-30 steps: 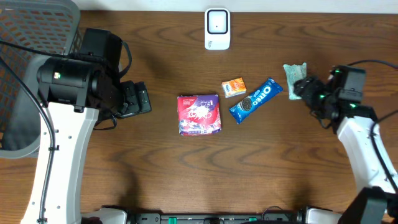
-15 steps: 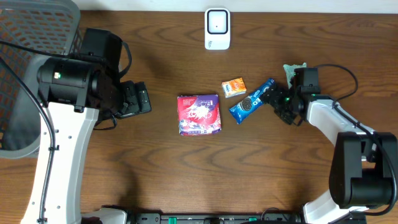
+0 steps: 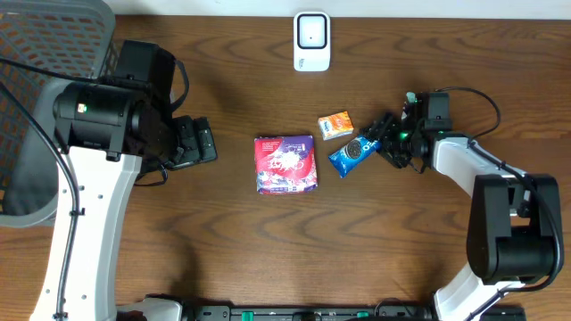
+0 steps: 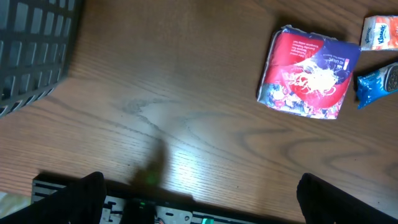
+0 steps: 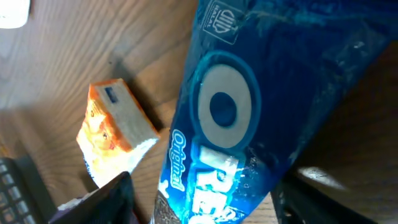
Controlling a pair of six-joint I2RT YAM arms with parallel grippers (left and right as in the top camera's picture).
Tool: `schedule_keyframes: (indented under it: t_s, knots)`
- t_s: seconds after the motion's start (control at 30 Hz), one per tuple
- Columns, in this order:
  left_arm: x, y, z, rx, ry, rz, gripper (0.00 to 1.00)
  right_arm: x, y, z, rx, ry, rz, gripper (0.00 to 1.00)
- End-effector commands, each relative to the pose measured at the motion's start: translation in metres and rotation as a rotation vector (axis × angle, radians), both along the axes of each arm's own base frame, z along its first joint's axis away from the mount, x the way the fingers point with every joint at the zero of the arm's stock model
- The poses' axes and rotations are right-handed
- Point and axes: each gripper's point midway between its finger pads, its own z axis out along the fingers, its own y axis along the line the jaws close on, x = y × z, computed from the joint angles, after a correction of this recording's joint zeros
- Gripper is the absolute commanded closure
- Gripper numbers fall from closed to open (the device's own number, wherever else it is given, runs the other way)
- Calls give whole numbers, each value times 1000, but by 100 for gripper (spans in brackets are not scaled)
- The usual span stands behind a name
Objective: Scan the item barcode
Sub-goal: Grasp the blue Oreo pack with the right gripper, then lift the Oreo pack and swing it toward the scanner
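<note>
While left gripper (image 4: 199, 182) gapes, right gripper (image 5: 200, 191) straddles Oreo pack (image 5: 236, 124)

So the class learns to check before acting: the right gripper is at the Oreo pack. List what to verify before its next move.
1. Oreo pack between the right gripper's fingers: ok.
2. Grip closed on it: not ok, wood shows beside one finger.
3. Tissue pack clear of the Oreo pack: ok, apart.
4. Scanner unblocked: ok.
5. Barcode position: cannot tell, only the logo face shows.
6. Left gripper out of the way: ok, open, far off.
</note>
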Motion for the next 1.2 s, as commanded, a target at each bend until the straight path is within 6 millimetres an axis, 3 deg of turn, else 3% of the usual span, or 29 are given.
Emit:
schedule_keyframes:
  t_s: [0.0, 0.17, 0.43, 0.47, 0.7, 0.77, 0.93, 1.17]
  knots:
    - [1, 3, -2, 17, 8, -8, 2, -19, -8, -40, -107, 105, -31, 36]
    - [1, 3, -2, 17, 8, -8, 2, -18, -15, -45, -208, 97, -53, 39]
    - [1, 3, -2, 17, 8, -8, 2, -21, -1, -46, -250, 90, -23, 41]
    - [1, 3, -2, 17, 8, -8, 2, -22, 0, -47, -262, 88, -22, 45]
    - [1, 3, -2, 17, 8, -8, 2, -24, 7, -47, -283, 82, -3, 99]
    - [1, 3, -2, 17, 8, -8, 2, -23, 3, -44, -283, 90, -13, 99]
    - [1, 3, -2, 17, 8, -8, 2, -13, -16, -10, -358, 62, 9, 99]
    - [1, 3, -2, 17, 8, -8, 2, 3, -52, 64, -733, 5, 3, 99]
